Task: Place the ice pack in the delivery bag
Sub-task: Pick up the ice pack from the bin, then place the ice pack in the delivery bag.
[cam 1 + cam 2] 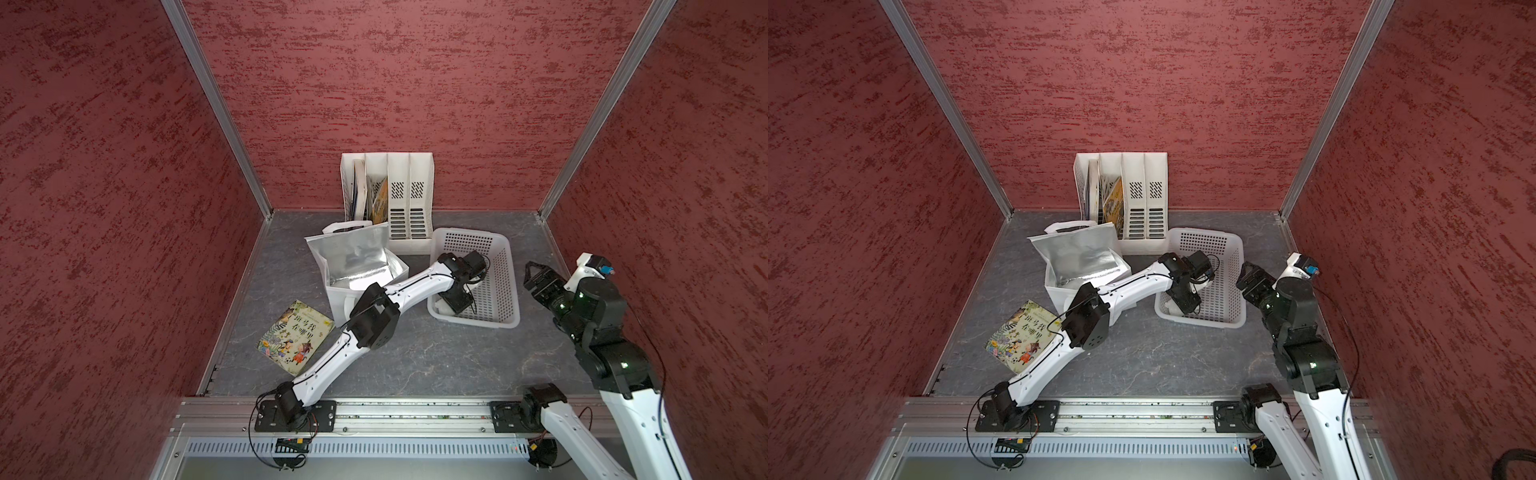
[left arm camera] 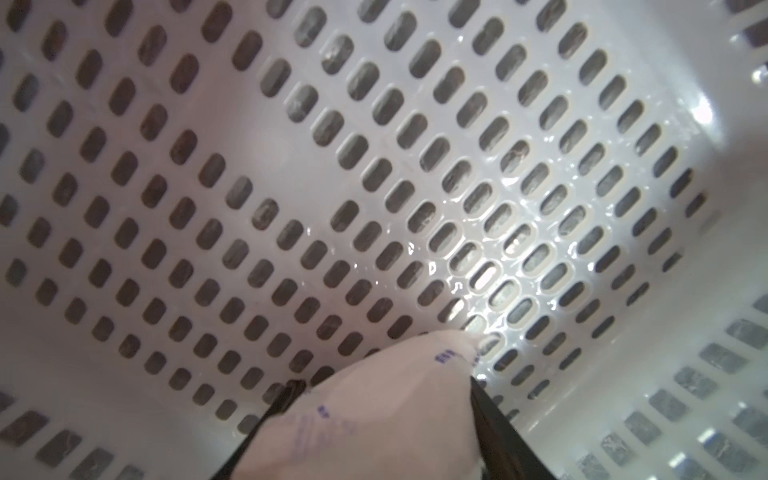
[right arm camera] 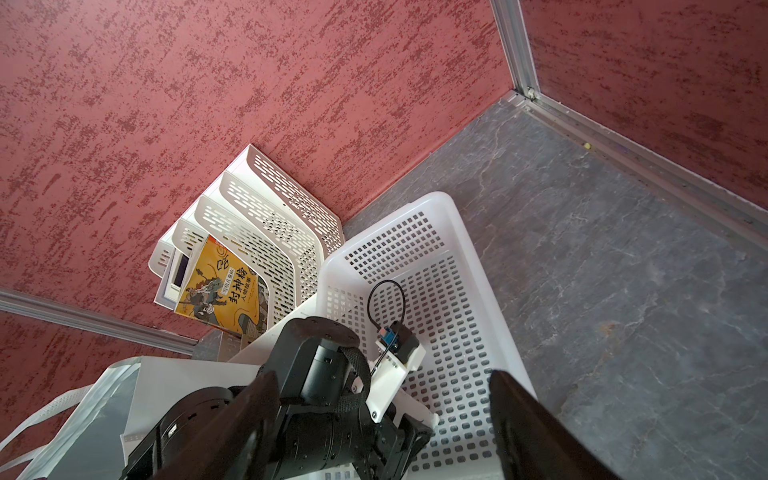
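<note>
Left wrist view: our left claw (image 2: 386,382) grips the ice pack (image 2: 374,428) in the basket (image 2: 249,145); both top views put the bag (image 1: 347,249) leftward.

Cover of the book (image 1: 296,337) lying on the worktop (image 1: 415,357): we read two lines of dark Chinese characters. The lower one appears to say "在哪里", and the upper one is not legible to us.
Cover of the yellow book (image 3: 224,291) in the file rack (image 3: 266,199): we read "封神榜" in large black characters, with "人物故事" beside it.
Print on the ice pack (image 2: 374,415): we see purple marks, too blurred to read.
</note>
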You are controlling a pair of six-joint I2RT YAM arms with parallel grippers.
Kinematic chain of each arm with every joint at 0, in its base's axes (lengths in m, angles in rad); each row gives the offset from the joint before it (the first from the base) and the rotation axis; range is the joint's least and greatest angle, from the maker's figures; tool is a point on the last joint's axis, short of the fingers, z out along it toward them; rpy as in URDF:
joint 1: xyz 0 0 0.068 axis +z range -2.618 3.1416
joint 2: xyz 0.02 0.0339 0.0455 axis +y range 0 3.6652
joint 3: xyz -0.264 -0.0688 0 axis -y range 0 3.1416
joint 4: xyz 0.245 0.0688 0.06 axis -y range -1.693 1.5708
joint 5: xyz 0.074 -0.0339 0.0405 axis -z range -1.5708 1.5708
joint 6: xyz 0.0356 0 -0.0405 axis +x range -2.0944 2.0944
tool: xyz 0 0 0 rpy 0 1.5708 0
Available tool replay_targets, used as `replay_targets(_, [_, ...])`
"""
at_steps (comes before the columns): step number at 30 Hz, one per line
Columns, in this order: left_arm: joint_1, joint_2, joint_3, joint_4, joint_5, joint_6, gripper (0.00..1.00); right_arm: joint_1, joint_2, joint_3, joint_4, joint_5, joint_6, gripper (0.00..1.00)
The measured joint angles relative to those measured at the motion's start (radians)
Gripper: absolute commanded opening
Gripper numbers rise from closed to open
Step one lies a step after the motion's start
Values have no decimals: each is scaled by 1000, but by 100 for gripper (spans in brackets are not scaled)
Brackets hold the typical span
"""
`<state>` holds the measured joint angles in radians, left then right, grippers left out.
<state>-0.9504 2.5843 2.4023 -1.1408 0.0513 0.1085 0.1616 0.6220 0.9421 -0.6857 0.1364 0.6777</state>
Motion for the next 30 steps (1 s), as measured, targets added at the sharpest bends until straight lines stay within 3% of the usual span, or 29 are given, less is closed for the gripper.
replay_targets(11, [-5,-78,-10,47,86,-68,35,0,-2,40,-2,-1,-8,84])
replay_targets(21, [39,-547,-156,147,160,-166,33,0,-25,90,22,-3,-23,84])
replay_targets(24, [105,-713,-231,176,160,-194,33,0,-20,60,67,-42,-20,84])
replay_targets(30, [354,-1057,-476,237,79,-243,32,0,122,-12,208,-243,14,84])
